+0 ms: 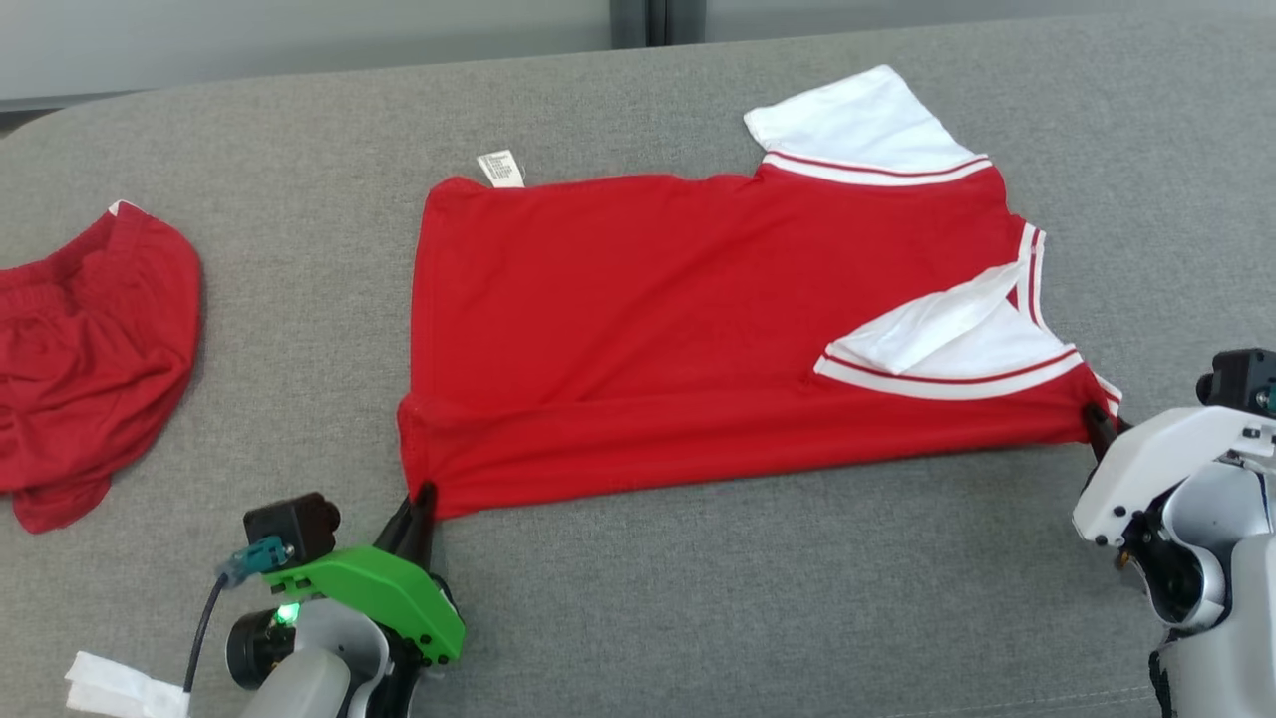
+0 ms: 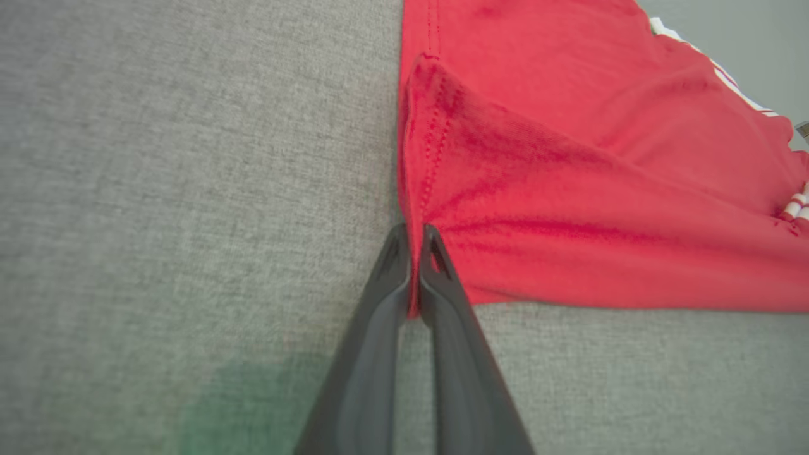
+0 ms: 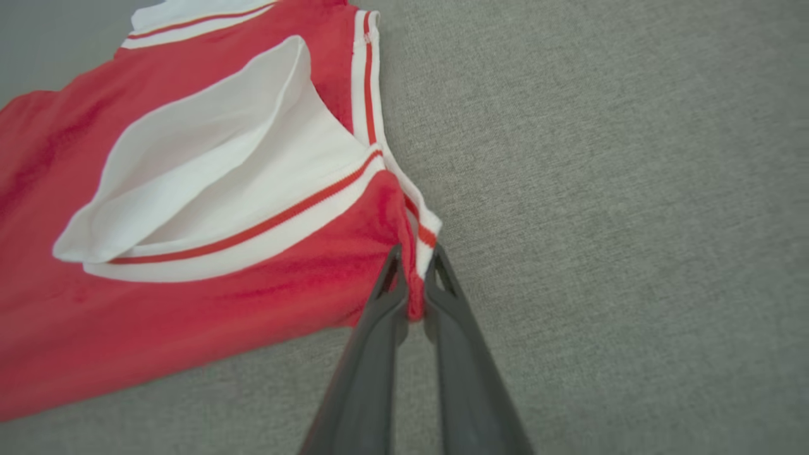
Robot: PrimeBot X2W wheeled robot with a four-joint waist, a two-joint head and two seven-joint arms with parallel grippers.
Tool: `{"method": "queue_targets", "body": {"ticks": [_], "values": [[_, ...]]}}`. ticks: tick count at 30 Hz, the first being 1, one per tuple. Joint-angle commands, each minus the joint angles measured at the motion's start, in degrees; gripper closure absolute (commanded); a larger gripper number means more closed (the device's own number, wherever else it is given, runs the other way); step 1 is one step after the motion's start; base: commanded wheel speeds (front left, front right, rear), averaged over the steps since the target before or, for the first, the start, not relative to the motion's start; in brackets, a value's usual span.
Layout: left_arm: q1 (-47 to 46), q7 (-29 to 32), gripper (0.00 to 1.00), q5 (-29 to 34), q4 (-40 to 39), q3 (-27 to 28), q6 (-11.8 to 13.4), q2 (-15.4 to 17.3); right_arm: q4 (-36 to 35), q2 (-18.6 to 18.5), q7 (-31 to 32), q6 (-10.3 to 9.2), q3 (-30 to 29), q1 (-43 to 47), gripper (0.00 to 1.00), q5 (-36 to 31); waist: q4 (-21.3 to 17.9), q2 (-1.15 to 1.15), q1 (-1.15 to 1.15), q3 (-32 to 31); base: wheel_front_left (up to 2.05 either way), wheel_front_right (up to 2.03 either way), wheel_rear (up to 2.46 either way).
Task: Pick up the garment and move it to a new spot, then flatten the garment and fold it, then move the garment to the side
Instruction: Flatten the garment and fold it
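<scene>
Garment: the red garment [image 1: 698, 329] is spread flat across the middle of the grey fabric-covered desk [image 1: 698, 598], with the hem toward the robot's left and the neck end toward its right.
Left fingers: the left fingers [image 1: 417, 519] are clenched on the near hem corner. In the left wrist view red cloth is pinched between the left fingers [image 2: 392, 272], and the hem is drawn up into a small ridge.
Right fingers: the right fingers [image 1: 1097, 427] are clamped on the near neck-end corner, and the striped trim is caught between the right fingers [image 3: 385, 297].
Near sleeve: the white near sleeve [image 1: 947, 334] is folded over onto the red body.
Far sleeve: the white far sleeve [image 1: 862, 125] is laid out past the far edge.
Label: a white label [image 1: 500, 168] is seen at the far hem corner.
Other cloth: a bunched red cloth [image 1: 90, 349] lies at the left — well apart from the garment.
</scene>
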Motion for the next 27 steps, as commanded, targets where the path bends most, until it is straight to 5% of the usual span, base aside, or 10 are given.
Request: {"method": "queue_targets", "body": {"ticks": [1, 9, 10, 11, 12, 27], "values": [[2.79, 0.7, 1.0, -0.5, -1.01, 0.17, 1.27, 1.33, -1.45, -0.3, 0.75, -0.14, -0.77, 1.99, 1.0, 0.52, -0.05, 0.0, 0.0, -1.39, 0.0, 0.0, 0.0], [11.43, 4.58, 1.0, -1.32, -11.44, -0.6, 5.59, 3.52, -6.1, 0.1, 3.4, -0.15, -3.7, 8.93, 1.0, 2.41, 0.35, 0.0, 0.0, -2.94, 0.0, 0.0, 0.0], [12.0, 4.84, 0.57, -1.51, -12.28, -0.44, 5.81, 3.57, -6.23, 0.09, 3.22, -0.16, -4.05, 9.33, 1.0, 2.95, 0.45, 0.0, 0.0, -3.05, 0.0, 0.0, 0.0], [12.5, 4.94, 0.0, -1.44, -13.18, -0.41, 6.22, 3.85, -6.2, 0.09, 3.03, -0.15, -4.41, 9.88, 0.94, 3.63, 0.53, 0.0, 0.0, -3.18, 0.0, 0.0, 0.0], [12.87, 5.14, 0.0, -1.28, -13.85, -0.52, 6.41, 4.08, -6.08, 0.1, 3.23, -0.16, -4.6, 10.42, 0.0, 3.96, 0.58, 0.0, 0.0, -3.28, 0.0, 0.0, 0.0], [6.84, 10.54, 0.0, -1.78, -20.07, 0.85, 7.9, 7.46, -11.93, -0.84, 6.52, -0.09, 0.54, 0.78, 0.0, 0.78, 0.25, 0.0, 0.0, -3.18, 0.0, 0.0, 0.0]]}}
